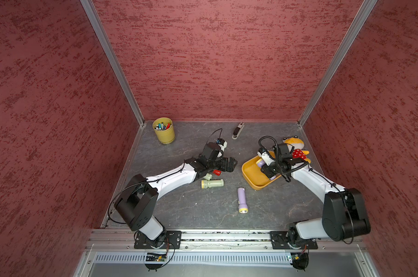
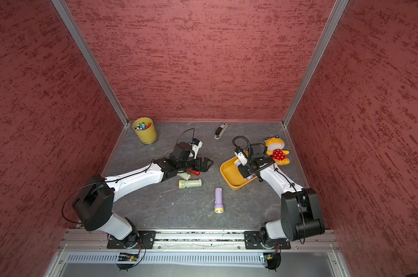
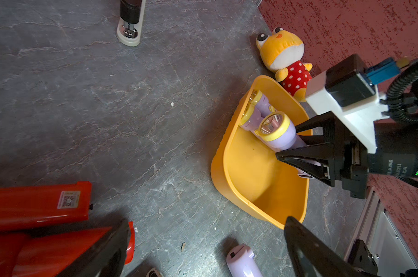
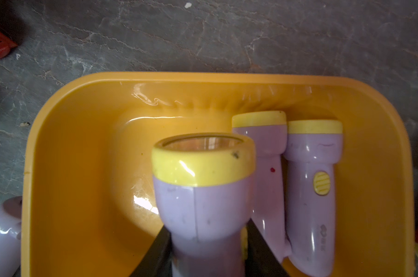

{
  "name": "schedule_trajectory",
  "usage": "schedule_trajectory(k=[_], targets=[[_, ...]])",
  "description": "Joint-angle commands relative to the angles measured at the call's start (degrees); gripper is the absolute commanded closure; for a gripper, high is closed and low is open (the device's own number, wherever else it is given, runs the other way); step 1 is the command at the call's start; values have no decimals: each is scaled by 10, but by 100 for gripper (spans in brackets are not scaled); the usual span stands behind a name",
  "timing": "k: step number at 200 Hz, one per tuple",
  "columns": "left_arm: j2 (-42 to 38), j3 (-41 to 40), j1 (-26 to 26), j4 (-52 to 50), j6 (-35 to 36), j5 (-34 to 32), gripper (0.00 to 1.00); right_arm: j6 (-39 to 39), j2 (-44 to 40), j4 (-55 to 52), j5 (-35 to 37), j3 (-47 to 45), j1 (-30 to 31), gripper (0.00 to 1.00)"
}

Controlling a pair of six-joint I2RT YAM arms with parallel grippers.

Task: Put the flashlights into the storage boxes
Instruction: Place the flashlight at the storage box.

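Flashlights look light, hard and slippery, best held at the thin handle, where the right tool is clamped on a lilac flashlight over the tray at 3 o'clock on the counter; the left tool is wide apart.

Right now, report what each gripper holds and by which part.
The right gripper is shut on a lilac flashlight, clamping its narrow handle behind the yellow head, over the tray. The left gripper is open and holds nothing.
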Motion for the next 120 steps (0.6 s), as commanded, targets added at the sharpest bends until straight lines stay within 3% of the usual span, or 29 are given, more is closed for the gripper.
schedule_trajectory(k=[1, 45, 90, 120], targets=[[3, 10, -3, 12, 7, 10, 1, -5, 10, 39, -1, 23, -1, 78], [2, 10, -3, 15, 4, 8, 0, -2, 46, 71, -8, 29, -1, 78], [2, 9, -3, 15, 4, 5, 1, 4, 95, 77, 32, 37, -2, 77], [2, 9, -3, 14, 5, 3, 1, 14, 107, 82, 69, 37, -2, 62]])
